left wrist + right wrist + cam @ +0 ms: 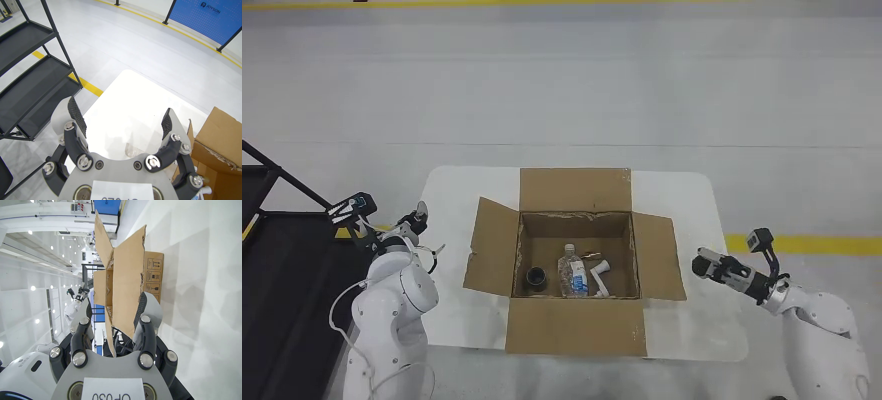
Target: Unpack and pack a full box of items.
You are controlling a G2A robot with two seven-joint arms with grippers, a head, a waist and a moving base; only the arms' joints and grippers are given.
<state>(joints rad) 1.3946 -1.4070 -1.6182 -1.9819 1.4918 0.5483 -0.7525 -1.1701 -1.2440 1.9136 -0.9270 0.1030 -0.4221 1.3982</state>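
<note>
An open cardboard box (576, 215) stands mid-table with all its flaps spread out. Inside lie a clear water bottle (573, 271), a black round item (536, 277) and a white item (600, 276). My left gripper (420, 212) hangs open and empty over the table's left part, beside the box's left flap (217, 130); in the left wrist view the gripper (121, 117) has bare table between its fingers. My right gripper (703, 264) is open at the outer edge of the right flap (658, 256). In the right wrist view that flap (126, 279) lies between the open fingers of the gripper (115, 308).
The white table (697, 205) has bare strips on both sides of the box. A small clear plastic scrap (132, 150) lies on it near the left gripper. A black shelf rack (282, 250) stands just off the table's left edge.
</note>
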